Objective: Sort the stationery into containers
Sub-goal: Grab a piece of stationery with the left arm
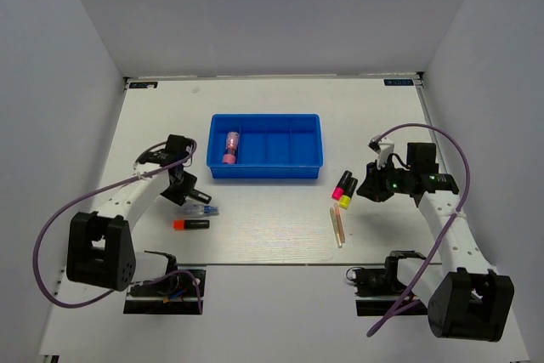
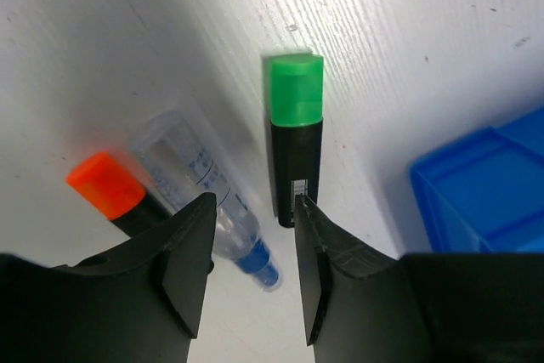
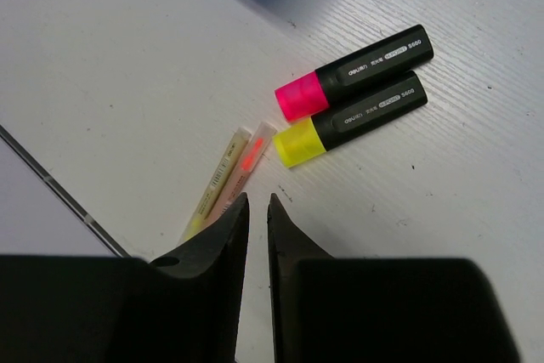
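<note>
The blue tray (image 1: 265, 160) sits mid-table with a pink tube (image 1: 229, 148) in its leftmost compartment. My left gripper (image 2: 252, 210) hovers open just left of the tray's near corner (image 2: 484, 193). The blue end of a clear pen (image 2: 208, 197) lies on the table under its gap. A green-capped marker (image 2: 296, 138) lies just ahead and an orange-capped one (image 2: 110, 191) to the left. My right gripper (image 3: 257, 200) holds nothing, its jaws a narrow slit apart, above the table. Pink-capped (image 3: 357, 72) and yellow-capped (image 3: 357, 121) markers and thin pale sticks (image 3: 228, 178) lie close in front of it.
White walls close in the table on the left, right and back. The table's near edge (image 1: 255, 263) runs just beyond the pale sticks (image 1: 337, 225). Purple cables loop off both arms.
</note>
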Robot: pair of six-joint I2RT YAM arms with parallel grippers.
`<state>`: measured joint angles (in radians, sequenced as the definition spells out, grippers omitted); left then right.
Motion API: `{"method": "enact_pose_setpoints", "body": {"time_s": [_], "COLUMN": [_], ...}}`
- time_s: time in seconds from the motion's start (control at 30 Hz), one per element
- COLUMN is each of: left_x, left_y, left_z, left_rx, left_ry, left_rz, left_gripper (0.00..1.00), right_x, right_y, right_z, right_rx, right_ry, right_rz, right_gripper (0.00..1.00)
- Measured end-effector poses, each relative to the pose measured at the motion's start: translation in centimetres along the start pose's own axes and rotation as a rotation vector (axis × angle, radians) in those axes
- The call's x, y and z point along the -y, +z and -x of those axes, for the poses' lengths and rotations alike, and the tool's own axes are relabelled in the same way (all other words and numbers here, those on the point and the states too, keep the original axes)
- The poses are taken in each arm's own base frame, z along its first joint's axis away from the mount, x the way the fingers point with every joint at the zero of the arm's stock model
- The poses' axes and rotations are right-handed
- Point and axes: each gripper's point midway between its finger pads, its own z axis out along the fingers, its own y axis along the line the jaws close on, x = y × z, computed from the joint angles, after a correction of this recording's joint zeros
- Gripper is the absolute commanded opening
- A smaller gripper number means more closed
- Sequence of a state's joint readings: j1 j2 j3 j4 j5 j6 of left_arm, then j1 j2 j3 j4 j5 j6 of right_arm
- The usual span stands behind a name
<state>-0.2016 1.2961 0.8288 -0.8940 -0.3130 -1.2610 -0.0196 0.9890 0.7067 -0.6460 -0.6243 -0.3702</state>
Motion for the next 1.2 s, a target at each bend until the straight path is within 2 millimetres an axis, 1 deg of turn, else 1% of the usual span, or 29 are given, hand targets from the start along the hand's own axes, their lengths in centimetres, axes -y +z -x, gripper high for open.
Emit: {"method": "enact_pose_setpoints", "body": {"time_s": [0.1, 0.3, 0.47, 0.77, 0.83, 0.97, 1.0, 1.07, 1.1, 1.17, 1.2], "left_x": [0.4, 1.4, 1.9, 1.0, 1.0, 0.9, 0.8, 1.0, 1.0, 1.0, 1.0], "left_y": [1.0, 2.8, 3.7, 5.3, 5.4, 5.6, 5.6, 5.6, 5.6, 5.7, 5.6], "left_z": [-0.3, -0.4, -0.3, -0.4, -0.3, -0.2, -0.2, -0.1, -0.1, 0.0, 0.0], "left_rx": [-0.018, -0.041, -0.044, -0.060, -0.061, -0.062, -0.065, -0.069, -0.071, -0.078, -0.082], "left_ry": [-0.022, -0.035, -0.035, -0.038, -0.035, -0.024, -0.021, -0.017, -0.016, -0.019, -0.019], "left_rz": [0.012, 0.032, 0.046, 0.109, 0.114, 0.129, 0.135, 0.135, 0.138, 0.142, 0.141], "left_gripper": [0.55, 0.55, 0.54, 0.54, 0.54, 0.43, 0.34, 0.24, 0.15, 0.08, 0.02], "right_x": [0.0, 0.0, 0.0, 0.0, 0.0, 0.0, 0.0, 0.0, 0.0, 0.0, 0.0], "right_y": [0.0, 0.0, 0.0, 0.0, 0.0, 0.0, -0.1, -0.1, -0.1, -0.2, -0.2], "right_z": [0.0, 0.0, 0.0, 0.0, 0.0, 0.0, 0.0, 0.0, 0.0, 0.1, 0.1], "right_rx": [0.001, 0.000, -0.001, -0.001, -0.001, -0.001, 0.000, 0.001, 0.003, 0.007, 0.008], "right_ry": [-0.001, -0.006, -0.007, -0.011, -0.011, -0.011, -0.012, -0.013, -0.014, -0.017, -0.019], "right_rz": [-0.001, -0.001, -0.001, -0.001, -0.001, -0.001, -0.001, -0.002, -0.003, -0.005, -0.006], "right_gripper": [0.18, 0.18, 0.18, 0.18, 0.18, 0.17, 0.17, 0.17, 0.17, 0.17, 0.17]}}
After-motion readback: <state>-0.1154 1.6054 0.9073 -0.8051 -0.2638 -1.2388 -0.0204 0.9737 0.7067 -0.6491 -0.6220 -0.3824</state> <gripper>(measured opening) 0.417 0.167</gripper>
